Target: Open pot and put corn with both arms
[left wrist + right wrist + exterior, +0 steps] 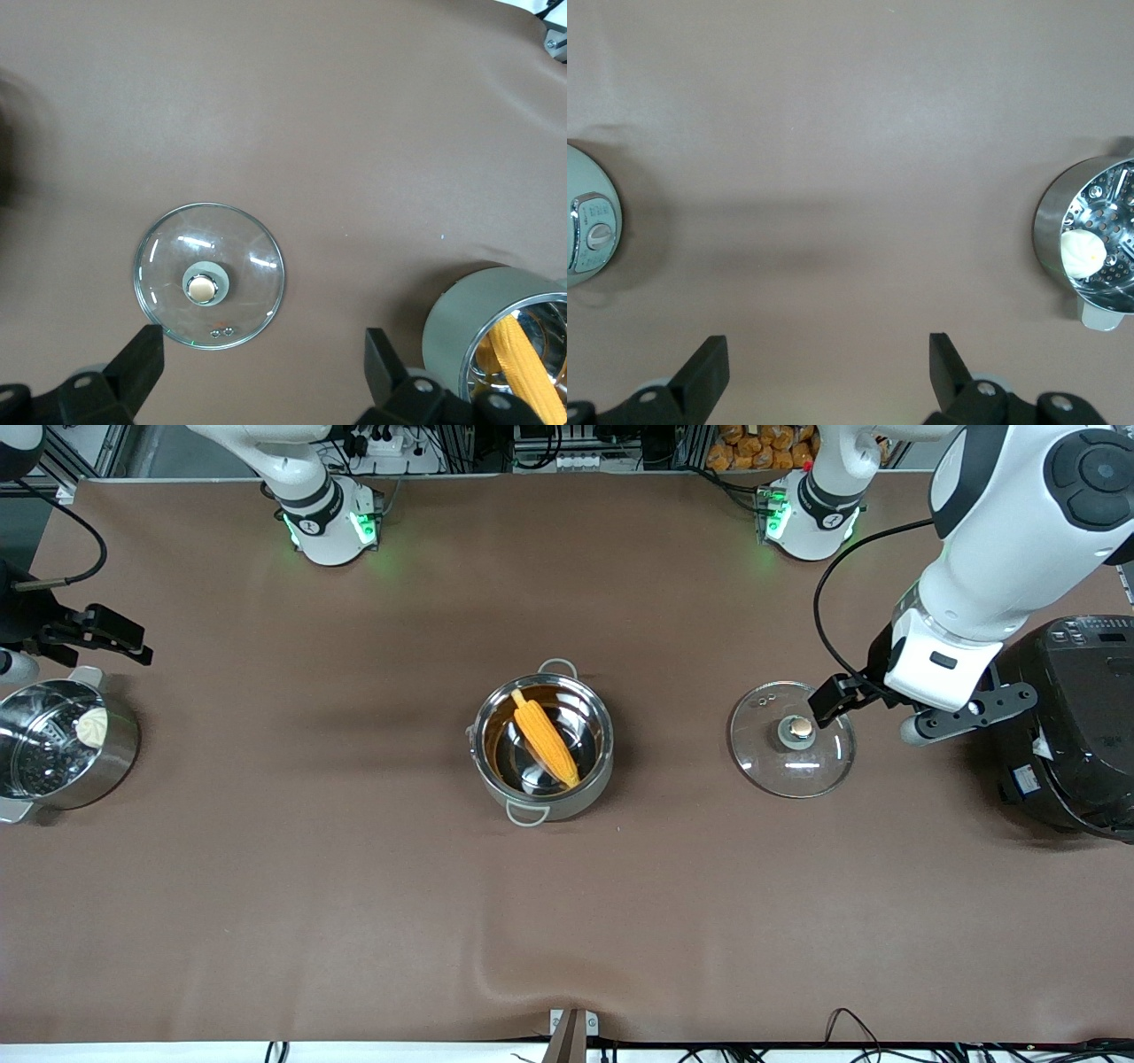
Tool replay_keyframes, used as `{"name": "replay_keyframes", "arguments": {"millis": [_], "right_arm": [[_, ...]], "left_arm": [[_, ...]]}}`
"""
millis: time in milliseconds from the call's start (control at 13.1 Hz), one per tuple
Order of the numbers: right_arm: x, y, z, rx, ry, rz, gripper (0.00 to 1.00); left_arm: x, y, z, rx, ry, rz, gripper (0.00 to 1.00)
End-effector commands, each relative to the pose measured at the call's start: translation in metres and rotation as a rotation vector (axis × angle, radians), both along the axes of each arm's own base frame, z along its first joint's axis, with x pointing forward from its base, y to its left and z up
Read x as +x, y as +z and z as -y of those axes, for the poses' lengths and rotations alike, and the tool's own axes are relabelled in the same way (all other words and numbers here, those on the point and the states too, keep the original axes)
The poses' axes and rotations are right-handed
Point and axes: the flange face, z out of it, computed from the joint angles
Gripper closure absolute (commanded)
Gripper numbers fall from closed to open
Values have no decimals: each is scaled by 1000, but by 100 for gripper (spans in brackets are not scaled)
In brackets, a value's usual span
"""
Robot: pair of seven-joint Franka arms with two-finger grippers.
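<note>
From the front, the desk (354, 886) is covered in a brown cloth that ripples slightly near the camera's edge. Cables and metal racks line the room along the bases. The pot (542, 747) sits mid-desk, uncovered, with the corn (546, 739) lying slantwise inside it. Its glass lid (792, 739) lies flat on the cloth toward my left arm's end, near a black rice cooker (1076, 726). My left end effector (842, 697) hangs over the lid's rim; my right end effector (97, 636) waits above a steamer pot (62, 746) holding a white bun (91, 726).

In my left wrist view, my fingers (142, 363) are spread wide and empty above the lid (209, 275), and the pot (496, 332) shows the corn (523, 363).

In my right wrist view, my fingers (707, 372) are likewise wide apart over bare cloth, with the steamer pot (1090, 239) at one edge.
</note>
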Motion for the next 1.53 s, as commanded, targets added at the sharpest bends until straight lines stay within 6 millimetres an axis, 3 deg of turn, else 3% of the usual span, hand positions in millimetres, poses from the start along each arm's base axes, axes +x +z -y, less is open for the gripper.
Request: {"name": "replay_keyframes", "arguments": {"millis": [0,460,766,1072,1302,1455], "right_arm": [[-6,7,-1,-9,10,8,0],[-7,5,-2,-9,8,-1,0],[-8,6,-3,-9,10,-4,0],[-5,4,-1,-8,9,-9,0],[0,12,2,-9,-5,9,0],[0,19,7,-8,-18,23,0]], "left_arm": [[0,6,0,22,-18,0,0],[0,7,0,22,-22,0,0],[-4,18,-4,18,-28,15,0],[-18,43,-12,16,-35,32,0],[-29,64,-37,83,-144,41,0],[-30,65,-54,94,-180,14,0]]}}
